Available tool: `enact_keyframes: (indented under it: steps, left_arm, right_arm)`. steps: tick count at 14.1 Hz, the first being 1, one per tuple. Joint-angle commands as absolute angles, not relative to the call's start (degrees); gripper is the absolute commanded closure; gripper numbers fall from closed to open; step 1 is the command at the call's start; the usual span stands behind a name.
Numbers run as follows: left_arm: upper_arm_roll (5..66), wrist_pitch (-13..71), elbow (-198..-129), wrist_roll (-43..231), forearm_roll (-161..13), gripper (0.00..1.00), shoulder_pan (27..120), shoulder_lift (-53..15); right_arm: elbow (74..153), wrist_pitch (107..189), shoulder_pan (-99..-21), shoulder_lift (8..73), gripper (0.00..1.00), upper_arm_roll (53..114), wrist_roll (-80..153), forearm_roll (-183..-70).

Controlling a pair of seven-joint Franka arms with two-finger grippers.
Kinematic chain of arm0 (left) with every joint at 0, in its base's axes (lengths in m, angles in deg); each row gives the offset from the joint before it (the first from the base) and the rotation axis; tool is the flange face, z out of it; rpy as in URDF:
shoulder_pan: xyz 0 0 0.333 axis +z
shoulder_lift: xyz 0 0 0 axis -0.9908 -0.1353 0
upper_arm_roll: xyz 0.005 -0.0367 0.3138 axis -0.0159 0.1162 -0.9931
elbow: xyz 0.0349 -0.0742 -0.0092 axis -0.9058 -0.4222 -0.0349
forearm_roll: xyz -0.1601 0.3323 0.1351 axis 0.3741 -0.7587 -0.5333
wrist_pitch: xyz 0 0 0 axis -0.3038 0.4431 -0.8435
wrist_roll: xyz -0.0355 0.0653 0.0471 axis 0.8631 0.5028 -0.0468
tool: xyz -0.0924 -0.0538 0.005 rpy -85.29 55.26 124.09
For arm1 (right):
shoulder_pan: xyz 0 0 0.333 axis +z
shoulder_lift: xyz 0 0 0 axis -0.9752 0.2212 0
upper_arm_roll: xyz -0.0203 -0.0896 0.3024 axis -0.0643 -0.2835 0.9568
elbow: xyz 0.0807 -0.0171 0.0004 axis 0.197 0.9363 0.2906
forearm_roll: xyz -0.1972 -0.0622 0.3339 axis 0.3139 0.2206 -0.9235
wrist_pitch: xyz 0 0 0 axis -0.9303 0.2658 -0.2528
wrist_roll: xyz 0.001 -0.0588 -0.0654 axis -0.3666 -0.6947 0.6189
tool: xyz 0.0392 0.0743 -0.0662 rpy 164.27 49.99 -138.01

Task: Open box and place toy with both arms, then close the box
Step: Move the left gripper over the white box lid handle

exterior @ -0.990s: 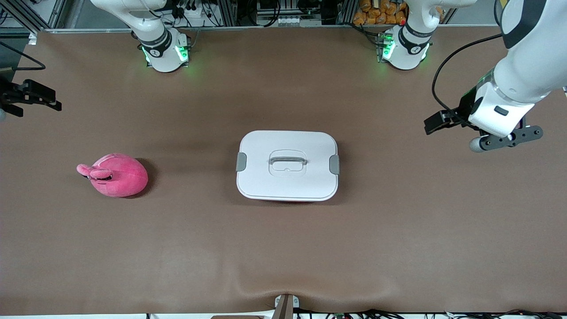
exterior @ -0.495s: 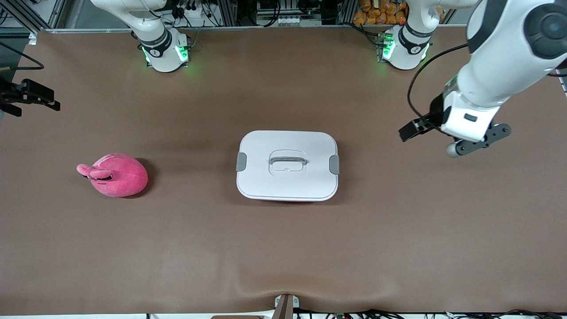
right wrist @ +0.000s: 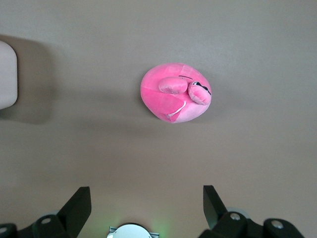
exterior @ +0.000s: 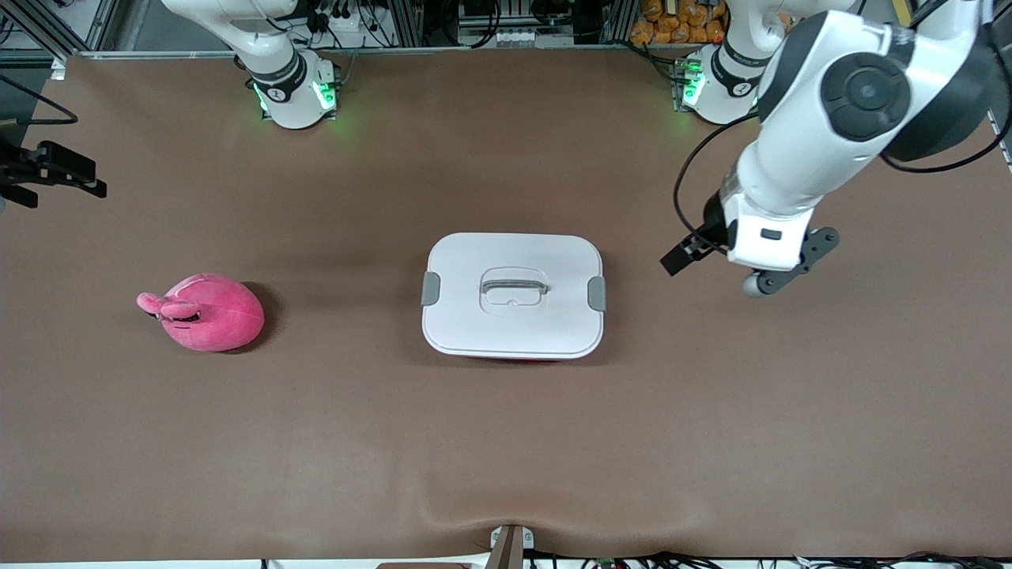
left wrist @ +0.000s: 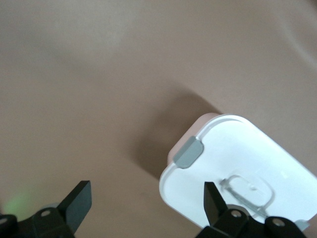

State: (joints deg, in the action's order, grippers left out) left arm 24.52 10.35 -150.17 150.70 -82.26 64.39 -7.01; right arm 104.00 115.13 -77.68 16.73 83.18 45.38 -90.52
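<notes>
Two grippers open, box lidded mid-table.
Left gripper hangs, fingers spread, over bare table beside the box; right gripper waits spread-fingered; toy toward that end.

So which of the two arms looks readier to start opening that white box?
The left, probably. The left gripper, open, hangs over bare table beside the box, close to its grey clip. The right gripper is open too, out at the table's edge nearer the pink toy.
</notes>
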Motion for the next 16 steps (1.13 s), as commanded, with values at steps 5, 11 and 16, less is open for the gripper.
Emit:
enact_keyframes:
  steps: [5,11,16]
  left_arm:
    - [24.27,16.33,-149.26,172.62,-85.78,0.0,56.49,-14.35]
    - [24.36,22.48,-148.99,187.82,-86.85,0.0,53.31,-18.57]
    - [24.18,24.51,-148.56,197.41,-86.67,0.0,50.06,-21.56]
  right_arm:
    - [102.89,114.44,-78.45,16.99,0.0,83.61,44.6,-90.08]
    - [102.98,114.35,-78.54,16.99,0.0,83.52,44.69,-90.16]
    - [103.07,114.35,-78.63,16.99,0.0,83.52,45.04,-90.16]
